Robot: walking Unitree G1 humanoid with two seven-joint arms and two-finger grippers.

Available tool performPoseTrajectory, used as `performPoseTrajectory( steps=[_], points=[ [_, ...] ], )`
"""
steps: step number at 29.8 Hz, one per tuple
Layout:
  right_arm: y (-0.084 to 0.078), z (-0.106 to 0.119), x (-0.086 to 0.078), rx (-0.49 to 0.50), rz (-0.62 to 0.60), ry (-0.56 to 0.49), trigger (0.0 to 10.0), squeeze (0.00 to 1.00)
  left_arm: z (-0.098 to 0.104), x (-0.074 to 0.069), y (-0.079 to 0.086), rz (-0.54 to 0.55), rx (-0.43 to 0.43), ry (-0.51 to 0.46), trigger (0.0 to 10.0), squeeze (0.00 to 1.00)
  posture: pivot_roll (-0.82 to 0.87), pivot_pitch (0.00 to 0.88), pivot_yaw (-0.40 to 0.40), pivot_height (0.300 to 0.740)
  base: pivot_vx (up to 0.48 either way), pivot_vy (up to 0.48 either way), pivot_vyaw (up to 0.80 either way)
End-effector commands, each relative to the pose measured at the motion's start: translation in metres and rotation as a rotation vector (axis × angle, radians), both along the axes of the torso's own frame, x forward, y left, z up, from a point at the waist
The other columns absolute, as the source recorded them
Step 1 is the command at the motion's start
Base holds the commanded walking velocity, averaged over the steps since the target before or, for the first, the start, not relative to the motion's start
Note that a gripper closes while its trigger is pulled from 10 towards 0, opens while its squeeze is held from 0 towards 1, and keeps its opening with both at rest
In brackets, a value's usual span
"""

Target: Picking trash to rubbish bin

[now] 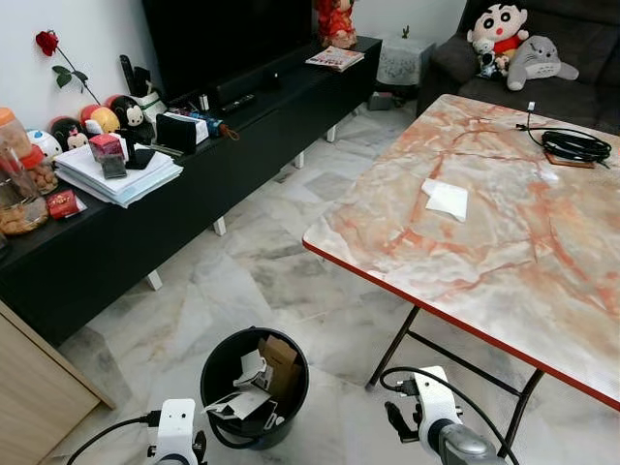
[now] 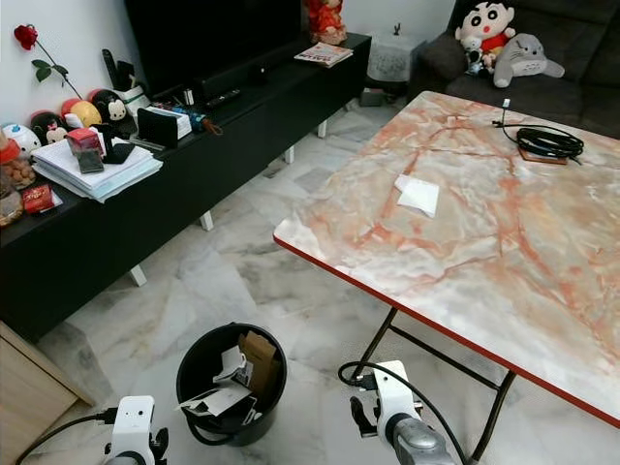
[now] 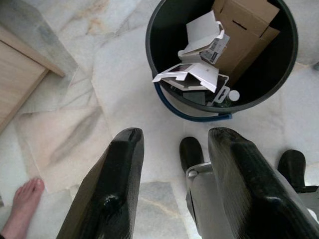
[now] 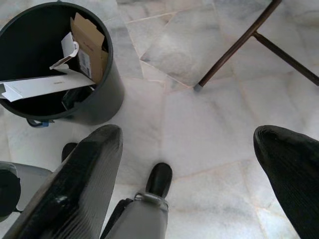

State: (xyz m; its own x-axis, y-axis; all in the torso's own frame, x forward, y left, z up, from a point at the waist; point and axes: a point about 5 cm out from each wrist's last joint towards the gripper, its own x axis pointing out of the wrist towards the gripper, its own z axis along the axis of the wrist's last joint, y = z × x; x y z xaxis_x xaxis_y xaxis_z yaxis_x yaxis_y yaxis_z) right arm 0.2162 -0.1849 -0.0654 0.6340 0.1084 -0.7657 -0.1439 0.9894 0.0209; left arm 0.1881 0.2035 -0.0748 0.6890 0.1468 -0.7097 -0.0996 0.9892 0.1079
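Note:
A black rubbish bin [image 1: 211,366] stands on the marble floor just ahead of me, between my two arms. It holds brown cardboard [image 1: 279,360] and white paper scraps [image 3: 199,74]. A crumpled white paper [image 1: 447,199] lies on the marble-patterned table [image 1: 504,271] to my right. My left gripper [image 3: 174,134] hangs low beside the bin, open, with nothing between its fingers. My right gripper [image 4: 189,134] hangs over the floor between the bin [image 4: 107,94] and a table leg [image 4: 234,47], open wide and empty.
A long black TV cabinet [image 1: 194,184] with books and ornaments runs along the left. A coiled black cable [image 1: 575,145] lies at the table's far end. A sofa with plush toys [image 1: 504,39] stands behind. A person's bare foot [image 3: 22,199] rests on the floor near my left gripper.

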Motion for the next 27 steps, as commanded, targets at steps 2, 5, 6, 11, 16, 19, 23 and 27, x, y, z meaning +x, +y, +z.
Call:
performPoseTrajectory(
  steps=[2, 5, 6, 11, 16, 19, 23, 27],
  points=[
    [-0.0007, -0.0015, -0.0026, 0.008, -0.018, 0.005, 10.0, 0.0, -0.0014, -0.0027, 0.0003, 0.014, -0.008, 0.006, 10.0, 0.0, -0.04, 0.0, -0.021, 0.74, 0.0, 0.0, 0.0],
    [-0.0008, -0.0014, -0.0026, 0.009, -0.02, 0.004, 10.0, 0.0, -0.0012, -0.0022, 0.0001, 0.015, -0.01, 0.004, 10.0, 0.0, -0.04, 0.0, -0.021, 0.74, 0.0, 0.0, 0.0],
    [-0.0009, -0.0015, -0.0027, 0.009, -0.02, 0.004, 10.0, 0.0, -0.0012, -0.0023, 0.0002, 0.014, -0.01, 0.004, 10.0, 0.0, -0.04, 0.0, -0.021, 0.74, 0.0, 0.0, 0.0],
    [-0.0011, -0.0017, -0.0031, 0.01, -0.021, 0.004, 10.0, 0.0, -0.001, -0.0018, 0.0001, 0.016, -0.012, 0.002, 10.0, 0.0, -0.04, 0.0, -0.021, 0.74, 0.0, 0.0, 0.0],
    [-0.0013, -0.0015, -0.0029, 0.012, -0.024, 0.002, 10.0, 0.0, -0.0006, -0.0011, 0.0003, 0.018, -0.012, 0.001, 10.0, 0.0, -0.04, 0.0, -0.021, 0.74, 0.0, 0.0, 0.0],
    [-0.0015, -0.0015, -0.0028, 0.011, -0.023, 0.004, 10.0, 0.0, -0.0004, -0.0008, 0.0003, 0.022, -0.016, -0.004, 10.0, 0.0, -0.04, 0.0, -0.021, 0.74, 0.0, 0.0, 0.0],
    [-0.0018, -0.0012, -0.0024, 0.012, -0.023, 0.003, 10.0, 0.0, 0.0003, 0.0003, -0.0005, 0.026, -0.029, -0.015, 10.0, 0.0, -0.04, 0.0, -0.024, 0.74, 0.0, 0.0, 0.0],
    [-0.0015, -0.0015, -0.0028, 0.013, -0.018, 0.007, 10.0, 0.0, 0.0005, 0.0006, -0.0004, 0.03, -0.028, -0.016, 10.0, 0.0, -0.04, 0.0, -0.028, 0.74, 0.0, 0.0, 0.0]
  ],
)
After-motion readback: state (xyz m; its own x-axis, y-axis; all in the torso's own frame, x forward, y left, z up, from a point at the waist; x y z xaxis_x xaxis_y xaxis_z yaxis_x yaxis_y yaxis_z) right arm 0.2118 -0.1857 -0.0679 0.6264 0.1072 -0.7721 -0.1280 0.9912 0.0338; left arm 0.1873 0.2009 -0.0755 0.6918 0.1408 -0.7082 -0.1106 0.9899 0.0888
